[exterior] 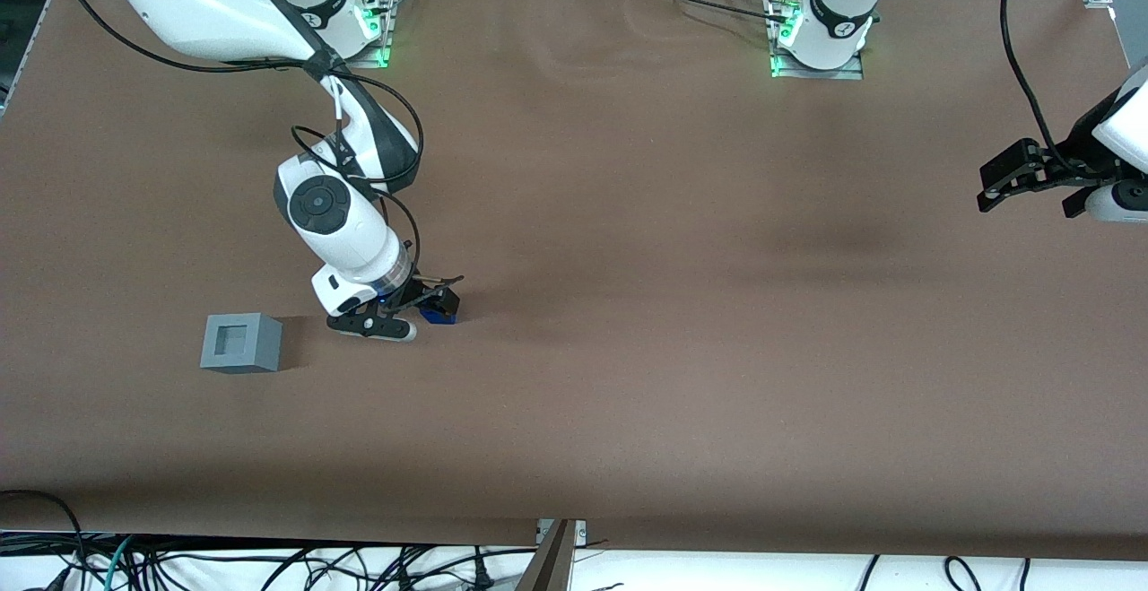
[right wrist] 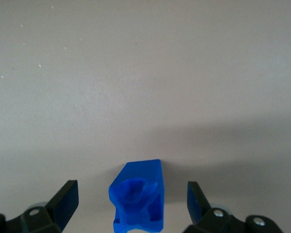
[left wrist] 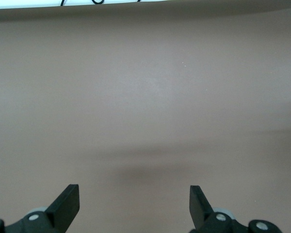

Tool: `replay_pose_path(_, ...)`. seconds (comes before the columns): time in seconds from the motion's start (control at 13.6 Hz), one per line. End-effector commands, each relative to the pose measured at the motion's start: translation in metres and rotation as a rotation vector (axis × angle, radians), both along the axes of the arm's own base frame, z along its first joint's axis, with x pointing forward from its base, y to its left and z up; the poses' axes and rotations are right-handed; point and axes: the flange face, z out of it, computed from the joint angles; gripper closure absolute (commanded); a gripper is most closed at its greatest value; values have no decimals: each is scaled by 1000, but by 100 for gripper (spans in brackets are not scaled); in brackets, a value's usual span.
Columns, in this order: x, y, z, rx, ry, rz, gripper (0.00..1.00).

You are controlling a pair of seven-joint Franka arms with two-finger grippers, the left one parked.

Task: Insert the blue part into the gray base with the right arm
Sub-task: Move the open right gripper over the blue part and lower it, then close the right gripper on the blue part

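blue part [right wrist: 137,196] on table, below spread hand [right wrist: 131,204] fingers

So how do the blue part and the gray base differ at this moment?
The blue part is bright blue, small and irregular; the gray base is a light-gray cube, clearly larger. The blue part lies below the open fingers of the right arm's claw, untouched by either; the gray base stands apart, toward the working arm's end, its square socket showing to the front camera. Both rest on the brown table.

The front camera looks down from high over the whole brown cloth-covered table [exterior: 628,214]; both wrist cameras look closely down at it.
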Motion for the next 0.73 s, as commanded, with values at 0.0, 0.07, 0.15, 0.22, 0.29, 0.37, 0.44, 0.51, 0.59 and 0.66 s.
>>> replay_pose_path(0.0, -15, 9, -20, 22, -15, -11, 1)
replay_pose_path(0.07, -18, 9, -26, 32, -18, -11, 2)
replay_pose_path(0.15, -20, 9, -31, 37, -16, -9, 4)
replay_pose_path(0.22, -21, 9, -33, 37, -13, -9, 12)
replay_pose_path(0.29, -20, 8, -34, 35, -12, -11, 20)
replay_pose_path(0.37, -21, 8, -34, 34, -11, -11, 29)
replay_pose_path(0.44, -21, 7, -34, 33, -9, -10, 41)
replay_pose_path(0.51, -20, 6, -33, 32, -10, -7, 56)
replay_pose_path(0.59, -20, 6, -33, 30, -9, -2, 68)
replay_pose_path(0.66, -19, 5, -31, 27, -14, 7, 79)
